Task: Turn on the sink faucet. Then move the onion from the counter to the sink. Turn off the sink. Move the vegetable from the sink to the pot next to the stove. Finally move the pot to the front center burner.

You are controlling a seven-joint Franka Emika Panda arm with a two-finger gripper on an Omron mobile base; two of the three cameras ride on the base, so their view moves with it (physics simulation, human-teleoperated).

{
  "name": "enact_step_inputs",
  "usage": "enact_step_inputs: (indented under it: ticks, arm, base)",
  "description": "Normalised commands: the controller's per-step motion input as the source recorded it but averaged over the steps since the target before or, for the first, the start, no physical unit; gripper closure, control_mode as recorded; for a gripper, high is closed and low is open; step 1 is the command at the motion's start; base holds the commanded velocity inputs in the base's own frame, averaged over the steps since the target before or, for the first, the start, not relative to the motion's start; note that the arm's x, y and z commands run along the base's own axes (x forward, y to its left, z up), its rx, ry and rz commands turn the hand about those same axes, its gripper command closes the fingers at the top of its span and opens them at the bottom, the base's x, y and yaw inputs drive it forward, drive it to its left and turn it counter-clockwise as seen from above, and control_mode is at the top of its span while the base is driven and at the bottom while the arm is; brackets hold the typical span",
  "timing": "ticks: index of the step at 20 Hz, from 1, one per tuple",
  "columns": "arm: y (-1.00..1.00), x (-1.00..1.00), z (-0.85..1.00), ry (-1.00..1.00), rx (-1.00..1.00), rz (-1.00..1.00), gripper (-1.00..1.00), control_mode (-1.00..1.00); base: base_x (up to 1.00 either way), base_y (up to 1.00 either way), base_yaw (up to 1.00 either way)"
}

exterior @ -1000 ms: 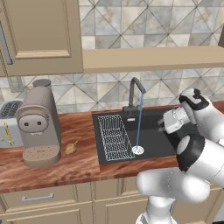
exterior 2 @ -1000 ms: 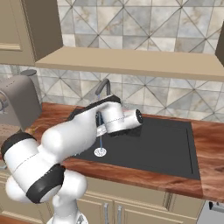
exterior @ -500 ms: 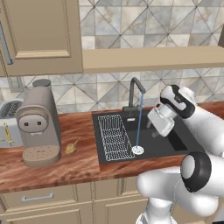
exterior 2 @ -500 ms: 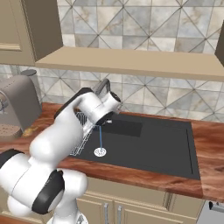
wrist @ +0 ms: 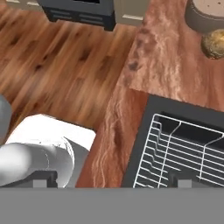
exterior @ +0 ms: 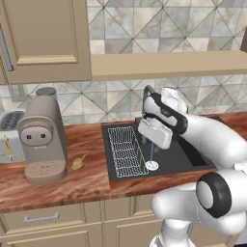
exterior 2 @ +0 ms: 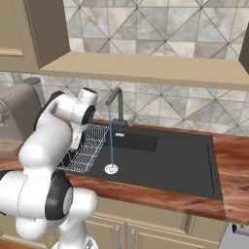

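Water runs in a thin stream (exterior 2: 111,141) from the dark faucet (exterior 2: 116,103) into the black sink (exterior 2: 165,158). The onion (exterior: 78,162), small and golden brown, lies on the wooden counter just left of the sink, next to the coffee machine; in the hand view the onion (wrist: 214,43) sits at the top right. My gripper (exterior: 153,137) hangs over the left part of the sink above the wire rack (exterior: 125,150). It is open, its finger tips (wrist: 41,181) set wide apart with nothing between them, and it is well short of the onion.
A brown coffee machine (exterior: 42,137) and a toaster (exterior: 9,140) stand on the counter (exterior: 91,181) left of the onion. A wall cabinet (exterior: 46,38) and a shelf (exterior: 164,65) hang above. The counter's front edge drops to the wooden floor (wrist: 57,65).
The arm has swung left across the sink, from its right side to above the wire rack. The gripper stayed open. The water kept running and the onion has not moved.
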Motion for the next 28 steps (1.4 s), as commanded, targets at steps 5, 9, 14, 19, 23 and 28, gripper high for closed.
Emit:
enact_step_inputs:
  ticks: [5,9,14,19,23,28]
  arm:
    - [0.41,0.31,0.02,-0.02,-0.13,0.4,-1.0,-1.0]
    - [0.25,0.19,0.03,-0.11,-0.05,0.42,-1.0,-1.0]
    - [0.24,0.12,0.0,-0.18,-0.01,0.46,-1.0,-1.0]
    - [0.45,0.0,-0.18,-0.29,0.0,0.45,-1.0,-1.0]
    - [0.59,-0.01,-0.44,-0.16,0.06,0.4,-1.0,-1.0]
    - [0.57,0.12,-0.33,0.0,0.12,0.3,-1.0,-1.0]
  base:
    - [0.0,0.0,0.0]
    - [0.0,0.0,0.0]
    - [0.0,0.0,0.0]
    - [0.0,0.0,0.0]
    - [0.0,0.0,0.0]
    - [0.0,0.0,0.0]
